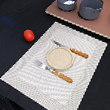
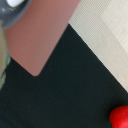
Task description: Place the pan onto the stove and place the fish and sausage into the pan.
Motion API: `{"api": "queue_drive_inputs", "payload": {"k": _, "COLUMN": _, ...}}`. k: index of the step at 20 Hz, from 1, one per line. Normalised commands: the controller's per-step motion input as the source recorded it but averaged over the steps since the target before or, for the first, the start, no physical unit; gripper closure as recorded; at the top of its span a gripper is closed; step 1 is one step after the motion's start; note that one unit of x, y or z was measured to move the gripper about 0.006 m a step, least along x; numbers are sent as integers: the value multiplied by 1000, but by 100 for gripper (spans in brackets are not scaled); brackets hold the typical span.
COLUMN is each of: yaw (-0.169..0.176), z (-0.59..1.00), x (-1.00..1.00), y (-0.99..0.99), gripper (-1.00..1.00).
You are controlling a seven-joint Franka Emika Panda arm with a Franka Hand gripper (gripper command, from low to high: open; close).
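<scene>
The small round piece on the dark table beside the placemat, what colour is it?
The small glossy roundish piece is red-orange, seen best in the exterior view.

A mock kitchen or dining setup, laid out on a dark table. A striped beige placemat holds a small round plate at its middle, with a knife at the plate's 12 o'clock and a fork at its 6 o'clock, both orange-handled. Beyond the mat lies a pinkish-brown stove carrying a blue-grey pan and a larger grey pot. The pieces look toy-like, suggesting a staged test scene.
</scene>
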Motion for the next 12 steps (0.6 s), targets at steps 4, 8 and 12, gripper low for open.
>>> {"api": "queue_drive_inputs", "payload": {"k": 4, "yaw": -170, "z": 0, "x": 0, "y": -558, "gripper": -100}}
{"api": "queue_drive_inputs", "payload": {"k": 8, "yaw": -151, "z": 4, "x": 0, "y": -614, "gripper": -100}}
{"api": "queue_drive_inputs", "payload": {"k": 12, "yaw": -78, "z": 4, "x": -6, "y": -793, "gripper": -100}}
